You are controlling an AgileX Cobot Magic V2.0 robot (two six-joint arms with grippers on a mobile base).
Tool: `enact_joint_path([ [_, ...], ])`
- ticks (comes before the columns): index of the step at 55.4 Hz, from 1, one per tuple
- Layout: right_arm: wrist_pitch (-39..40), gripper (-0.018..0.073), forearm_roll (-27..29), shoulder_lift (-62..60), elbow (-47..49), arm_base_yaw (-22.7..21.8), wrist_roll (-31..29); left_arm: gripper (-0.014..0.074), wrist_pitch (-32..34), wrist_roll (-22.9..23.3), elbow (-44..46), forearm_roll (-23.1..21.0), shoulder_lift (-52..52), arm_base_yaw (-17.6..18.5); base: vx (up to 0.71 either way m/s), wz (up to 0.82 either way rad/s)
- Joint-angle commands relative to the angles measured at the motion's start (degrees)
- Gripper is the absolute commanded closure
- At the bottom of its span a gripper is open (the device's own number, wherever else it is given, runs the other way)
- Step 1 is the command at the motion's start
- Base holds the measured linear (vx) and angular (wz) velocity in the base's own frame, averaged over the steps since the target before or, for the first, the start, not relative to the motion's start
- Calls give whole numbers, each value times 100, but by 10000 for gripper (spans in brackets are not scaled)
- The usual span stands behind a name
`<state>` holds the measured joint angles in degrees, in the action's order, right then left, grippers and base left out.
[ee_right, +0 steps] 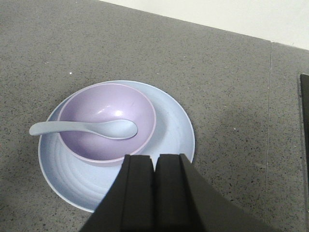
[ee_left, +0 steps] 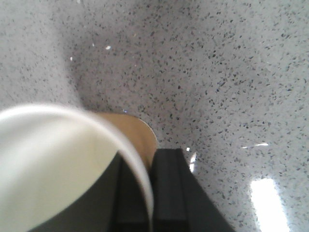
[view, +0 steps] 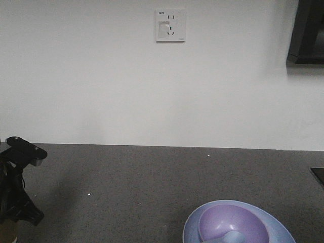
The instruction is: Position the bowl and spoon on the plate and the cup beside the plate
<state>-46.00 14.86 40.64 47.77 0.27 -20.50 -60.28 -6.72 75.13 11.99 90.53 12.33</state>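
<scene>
The light-blue plate (ee_right: 174,130) lies on the dark counter with the lavender bowl (ee_right: 106,104) on it. The pale spoon (ee_right: 87,128) rests with its scoop in the bowl and its handle sticking out over the left rim. My right gripper (ee_right: 155,157) hangs shut and empty above the plate's near edge. The paper cup (ee_left: 48,164), cream inside and brown outside, covers the lower left of the left wrist view. My left gripper (ee_left: 150,159) is shut on its wall, one finger inside and one outside. In the front view the plate (view: 273,225) is at the bottom right and my left arm (view: 17,192) at the far left.
The speckled counter (view: 152,182) runs back to a white wall with a socket (view: 170,25). A dark cabinet (view: 306,30) hangs at the upper right. A black edge (ee_right: 304,145) borders the counter to the right of the plate.
</scene>
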Motion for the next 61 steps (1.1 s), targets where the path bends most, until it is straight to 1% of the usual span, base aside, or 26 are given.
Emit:
enact_joint_path([
  [1, 378, 568, 64, -3, 152, -10, 5, 605, 210, -73, 149, 53, -313, 11, 0, 0],
  [7, 367, 568, 64, -3, 152, -10, 5, 603, 204, -88, 334, 49, -583, 139, 0, 0],
  [12, 367, 568, 64, -3, 152, -10, 5, 602, 204, -321, 736, 42, -729, 403, 0, 0],
  [16, 355, 568, 64, -3, 152, -10, 5, 603, 192, -432, 1169, -66, -744, 722, 0, 0],
  [22, 336, 568, 64, -3, 152, -10, -1, 601, 192, -627, 1801, -414, -576, 1255, 0, 0],
  [29, 336, 568, 64, -3, 152, -10, -1, 600, 150, -680, 2394, -809, -145, 1879, 0, 0],
  [36, 331, 568, 64, -3, 152, -10, -1, 600, 32, -686, 2810, -1099, 356, 2352, 0, 0],
  [40, 331, 568, 64, -3, 152, -10, -1, 600, -73, -780, 3010, -1279, 655, 2600, 0, 0],
  [55, 330, 568, 64, -3, 152, -4, -1, 600, -107, -759, 3212, -1307, 1338, 3230, 0, 0],
  [61, 324, 568, 64, -3, 152, -4, -1, 600, -140, -751, 3212, -1273, 1515, 3346, 0, 0],
])
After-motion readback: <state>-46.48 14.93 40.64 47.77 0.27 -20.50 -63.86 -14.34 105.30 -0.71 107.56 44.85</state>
